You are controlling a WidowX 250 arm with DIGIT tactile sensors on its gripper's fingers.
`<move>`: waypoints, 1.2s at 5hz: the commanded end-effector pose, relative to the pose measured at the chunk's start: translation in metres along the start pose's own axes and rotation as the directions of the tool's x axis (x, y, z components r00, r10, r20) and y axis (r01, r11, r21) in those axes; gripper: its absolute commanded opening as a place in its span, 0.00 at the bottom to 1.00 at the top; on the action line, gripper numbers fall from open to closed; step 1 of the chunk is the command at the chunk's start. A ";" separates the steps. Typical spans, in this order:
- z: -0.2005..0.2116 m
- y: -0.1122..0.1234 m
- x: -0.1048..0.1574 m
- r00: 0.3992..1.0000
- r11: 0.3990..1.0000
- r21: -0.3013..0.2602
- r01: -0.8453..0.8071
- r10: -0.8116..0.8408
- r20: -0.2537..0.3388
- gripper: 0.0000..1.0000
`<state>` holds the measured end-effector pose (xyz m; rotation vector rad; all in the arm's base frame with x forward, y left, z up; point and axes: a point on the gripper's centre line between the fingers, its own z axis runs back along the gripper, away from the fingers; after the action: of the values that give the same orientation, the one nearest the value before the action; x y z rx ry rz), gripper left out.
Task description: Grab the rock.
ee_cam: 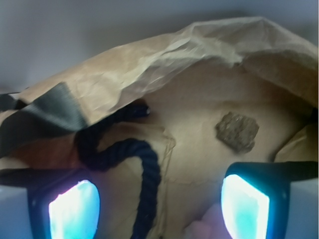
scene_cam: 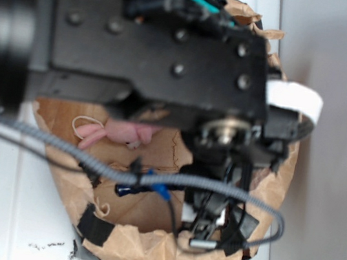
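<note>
The gripper (ee_cam: 159, 204) was released, its fingers (ee_cam: 244, 204) spread apart above the paper (ee_cam: 199, 164). The rock (ee_cam: 237, 131) lay free, right of the rope (ee_cam: 144, 164).

exterior overhead; wrist close — both paper bowl (scene_cam: 141, 256)

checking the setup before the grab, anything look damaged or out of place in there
The crumpled brown paper liner is creased, torn along its edge and patched with dark tape. Otherwise the small rough brown rock lies free, apart from the dark blue rope.
</note>
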<state>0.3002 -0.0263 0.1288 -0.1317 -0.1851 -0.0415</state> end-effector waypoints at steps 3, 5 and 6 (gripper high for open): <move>-0.003 0.025 0.016 0.998 0.999 0.033 0.006 -0.008 0.061 1.00; -0.003 0.025 0.016 0.998 0.999 0.033 0.006 -0.008 0.061 1.00; -0.016 0.030 0.015 0.998 0.999 0.048 0.006 -0.010 0.069 1.00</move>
<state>0.3158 0.0005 0.1029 -0.0856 -0.2260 -0.0382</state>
